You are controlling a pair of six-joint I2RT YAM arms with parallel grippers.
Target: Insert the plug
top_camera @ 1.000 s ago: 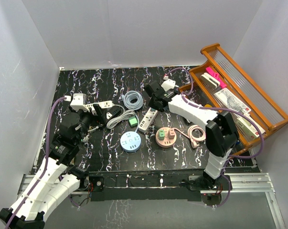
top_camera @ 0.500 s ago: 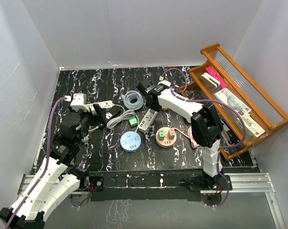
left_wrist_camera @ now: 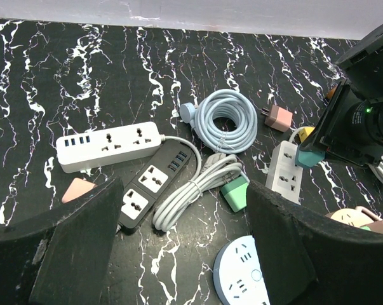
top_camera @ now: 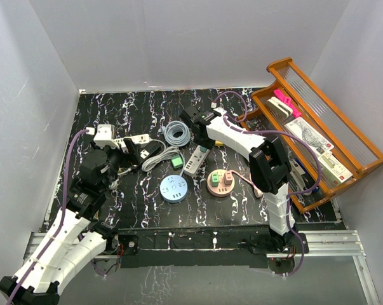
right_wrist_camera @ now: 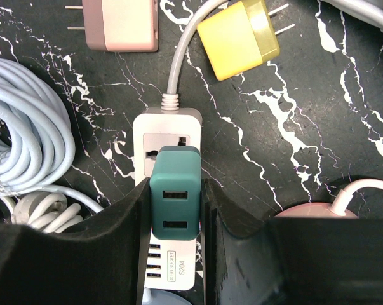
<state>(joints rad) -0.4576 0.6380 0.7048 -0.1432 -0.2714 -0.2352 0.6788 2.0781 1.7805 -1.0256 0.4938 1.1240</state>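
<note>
Plastic, rigid and light I'd guess: the teal USB charger (right_wrist_camera: 174,202) sits clamped by its flat sides in the right gripper (right_wrist_camera: 175,219), over the white power strip (right_wrist_camera: 169,130) socket. USB ports face the wrist, prongs presumably downward; long axis along the strip. Left gripper (left_wrist_camera: 181,210) gapes, empty.

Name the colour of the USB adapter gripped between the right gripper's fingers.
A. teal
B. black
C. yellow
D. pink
A: in the right wrist view, the right gripper is shut on a teal adapter with two USB ports, held over the white power strip.
</note>
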